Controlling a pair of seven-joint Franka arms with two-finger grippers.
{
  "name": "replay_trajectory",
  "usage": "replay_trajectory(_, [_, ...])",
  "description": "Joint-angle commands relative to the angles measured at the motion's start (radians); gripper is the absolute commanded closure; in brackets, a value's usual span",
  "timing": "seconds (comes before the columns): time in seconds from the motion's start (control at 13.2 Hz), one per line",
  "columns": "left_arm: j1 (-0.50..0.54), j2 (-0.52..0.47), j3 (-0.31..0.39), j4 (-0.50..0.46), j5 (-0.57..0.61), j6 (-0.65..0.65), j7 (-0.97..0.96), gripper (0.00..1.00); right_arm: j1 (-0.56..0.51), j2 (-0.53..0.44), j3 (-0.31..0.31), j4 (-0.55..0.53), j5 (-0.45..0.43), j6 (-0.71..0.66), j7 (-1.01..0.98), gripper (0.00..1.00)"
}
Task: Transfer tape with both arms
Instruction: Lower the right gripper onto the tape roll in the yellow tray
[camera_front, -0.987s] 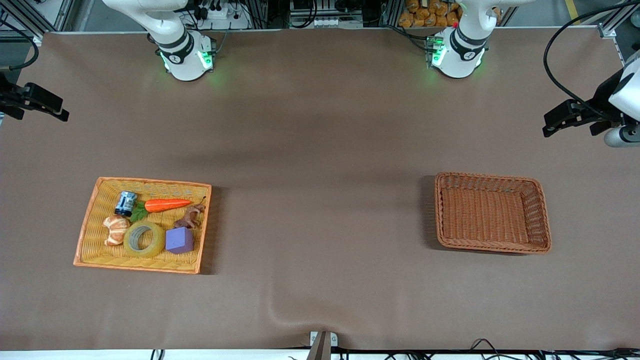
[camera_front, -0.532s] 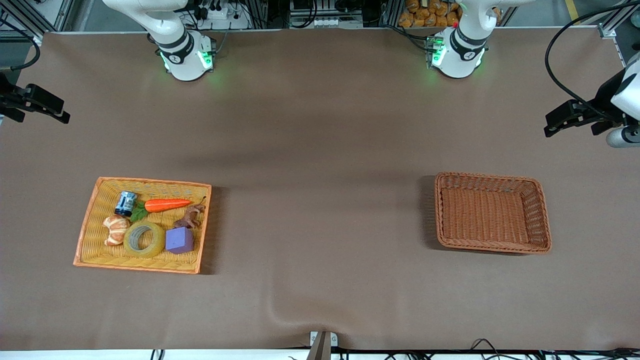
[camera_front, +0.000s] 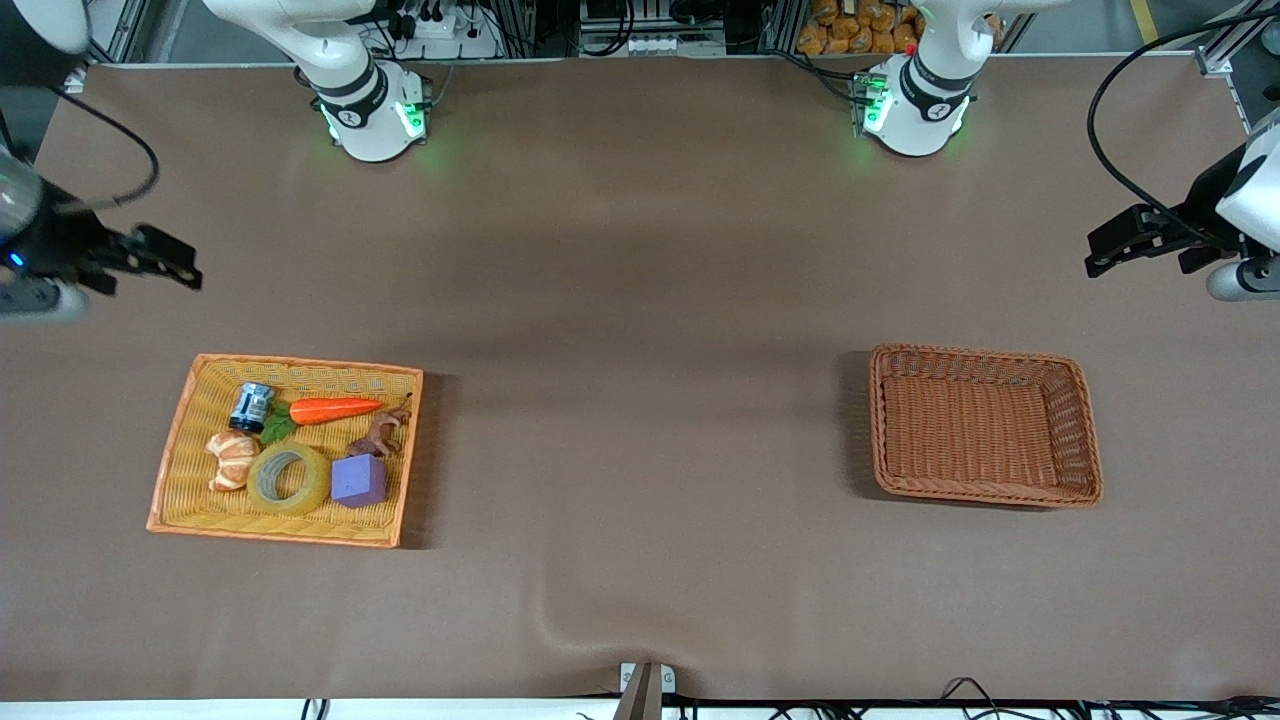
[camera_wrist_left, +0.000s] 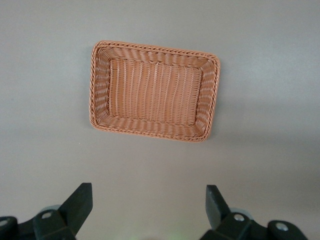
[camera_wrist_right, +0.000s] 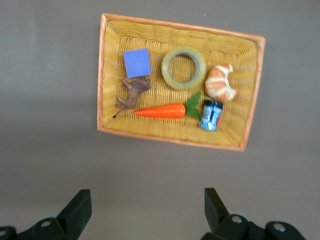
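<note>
While both arms hang in the air at the table's ends, the tape (camera_front: 289, 479) lies flat in the yellow tray (camera_front: 180, 440) at the right arm's end of the table (camera_front: 640, 300), gripped by nothing. In the tray it sits between the croissant (camera_front: 232, 459) and the purple cube (camera_front: 359, 480), touching or nearly touching both; which, cannot be told. The carrot (camera_front: 335, 409), the can (camera_front: 251, 406) and the brown animal figure (camera_front: 380, 435) lie farther from the front camera than the tape.

The right tool (camera_front: 165, 263) is over bare table near the tray, fingers spread wide and holding nothing; its wrist view looks down on the whole tray (camera_wrist_right: 255, 90) and the tape (camera_wrist_right: 183, 67).

The left tool (camera_front: 1125, 238) is over bare table near the brown basket (camera_front: 985, 425), likewise released, fingers wide apart in its wrist view (camera_wrist_left: 150, 205). The basket (camera_wrist_left: 154, 90) holds nothing.
</note>
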Motion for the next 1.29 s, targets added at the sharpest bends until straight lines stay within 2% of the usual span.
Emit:
replay_trajectory(0.0, [0.004,-0.004,-0.004,0.003,0.009,-0.005,0.02,0.0,0.03,0.082,-0.003,0.016,0.011,0.065,-0.075,0.0])
replay_trajectory(0.3, [-0.007,0.001,-0.004,0.003,0.01,-0.005,0.018,0.0,0.046,0.18,-0.003,-0.104,0.014,0.315,-0.113,0.0])
replay_trajectory(0.38, [-0.01,0.015,-0.006,0.005,0.009,-0.003,0.02,0.0,0.043,0.226,-0.003,-0.098,0.013,0.34,-0.212,0.0])
replay_trajectory(0.61, [-0.03,0.021,-0.012,0.005,0.012,0.008,0.017,0.0,0.015,0.368,-0.003,-0.104,0.016,0.526,-0.496,0.0])
replay_trajectory(0.68, [-0.028,0.021,-0.012,0.006,0.012,0.014,0.017,0.0,0.01,0.416,-0.003,-0.104,0.016,0.561,-0.515,0.0])
replay_trajectory(1.06, [-0.013,0.006,-0.012,0.013,0.019,0.008,0.021,0.0,-0.025,0.528,-0.003,-0.095,0.014,0.685,-0.638,0.0])
replay_trajectory(1.22, [-0.011,0.006,-0.007,0.016,0.022,0.006,0.053,0.0,-0.025,0.533,-0.005,-0.096,0.014,0.684,-0.638,0.12])
